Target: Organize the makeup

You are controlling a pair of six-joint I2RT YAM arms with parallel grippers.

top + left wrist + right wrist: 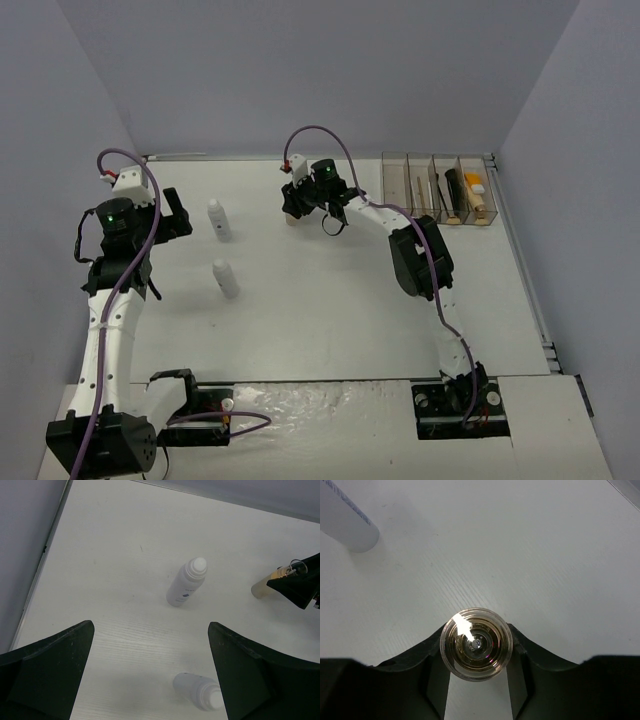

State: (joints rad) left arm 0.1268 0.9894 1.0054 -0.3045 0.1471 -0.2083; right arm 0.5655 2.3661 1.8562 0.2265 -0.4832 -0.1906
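1 small clear glass bottle (pixel 476 644), tan liquid, pinched in right gripper (pixel 476 649)

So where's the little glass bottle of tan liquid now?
In the top view the glass bottle stands toward the far side, between the right arm's jaws, right of the white bottles and left of the clear box.

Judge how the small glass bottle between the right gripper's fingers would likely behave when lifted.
The glass bottle looks round and smooth, so it may slip or twist between the fingers. Being glass with tan liquid inside, it is probably heavy for its size and breakable if dropped. Set down, its narrow upright shape might tip easily.
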